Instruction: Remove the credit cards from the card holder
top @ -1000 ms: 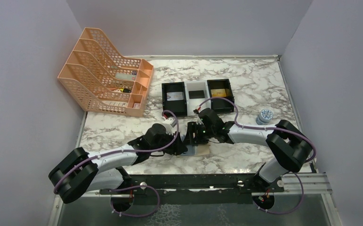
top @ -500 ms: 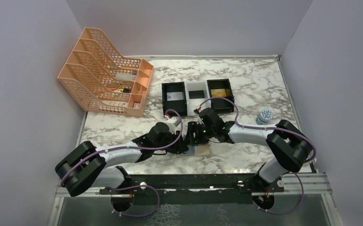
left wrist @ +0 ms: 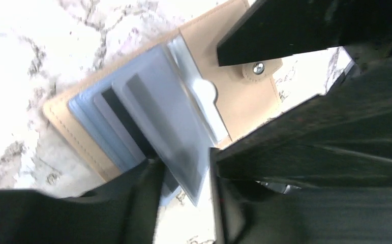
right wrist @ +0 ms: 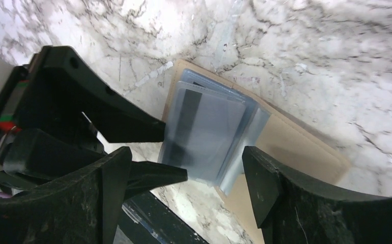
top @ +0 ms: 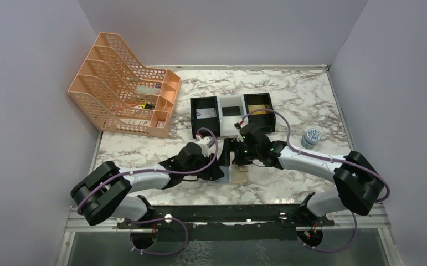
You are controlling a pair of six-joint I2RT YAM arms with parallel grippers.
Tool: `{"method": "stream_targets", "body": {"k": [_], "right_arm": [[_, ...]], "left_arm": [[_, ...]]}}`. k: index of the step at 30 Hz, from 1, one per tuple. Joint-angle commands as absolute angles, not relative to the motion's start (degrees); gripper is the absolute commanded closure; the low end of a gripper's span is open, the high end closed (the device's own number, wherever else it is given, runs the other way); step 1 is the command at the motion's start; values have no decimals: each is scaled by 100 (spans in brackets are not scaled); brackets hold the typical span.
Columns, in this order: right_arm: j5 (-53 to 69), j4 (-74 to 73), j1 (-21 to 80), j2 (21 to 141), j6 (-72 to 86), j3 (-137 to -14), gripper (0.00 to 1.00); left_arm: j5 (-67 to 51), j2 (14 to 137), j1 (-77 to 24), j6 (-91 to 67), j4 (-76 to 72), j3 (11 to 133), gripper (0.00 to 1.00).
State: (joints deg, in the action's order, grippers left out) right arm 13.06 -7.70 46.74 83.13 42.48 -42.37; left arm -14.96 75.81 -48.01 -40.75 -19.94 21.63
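The tan card holder (top: 238, 175) lies open on the marble between my two grippers. Its grey-blue sleeves fan out in the left wrist view (left wrist: 107, 117) and in the right wrist view (right wrist: 295, 147). My left gripper (top: 220, 166) is partly open around the edge of a grey card (left wrist: 168, 122), which is tilted up out of the sleeves, and its fingers (right wrist: 127, 124) reach in from the left. My right gripper (top: 237, 157) hovers open over the holder, one finger (left wrist: 285, 25) above the tan snap flap. In its own view the right gripper (right wrist: 186, 188) straddles the sleeves without touching them.
A row of black and white trays (top: 205, 124) stands just behind the grippers and holds a few cards. An orange file rack (top: 125, 91) is at the back left. A small round tin (top: 310, 136) sits at the right. Grey walls enclose the table.
The left arm has stretched further right onto the holder. The right gripper has pulled back a little toward the trays and its elbow has swung out to the right.
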Motion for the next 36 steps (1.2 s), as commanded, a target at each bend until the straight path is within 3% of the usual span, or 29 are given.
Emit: {"method": "stream_targets", "body": {"k": [1,6,13,20,27,32,36], "right_arm": [[625,-1409,4646,7812,4105,-4423,18],[98,-1760,4623,7381,4169,-4317,18],[-441,-1917,4428,6673,4421,-3897,18],[757,-1331,3512,6236,4463,-3299,18],[1353,-1225,3376,6157,4491,-3282,18],[1689,-939,3375,6090,4467,-3150,24],[2359,-672,3373,6333,4296,-3152,39]], "left_arm": [[-1535,7780,-4781,-4061,-2250,2496,52],[-1748,7990,-4831,-4020,-2259,2743,38],[-1883,8261,-4960,-3980,-2267,3085,32],[-1794,8606,-5326,-4106,-2501,3290,29],[-1770,8476,-5360,-4213,-2637,3261,25],[-1026,7744,-5356,-4341,-2563,2814,24],[-343,7208,-5350,-4434,-2179,2474,24]]}}
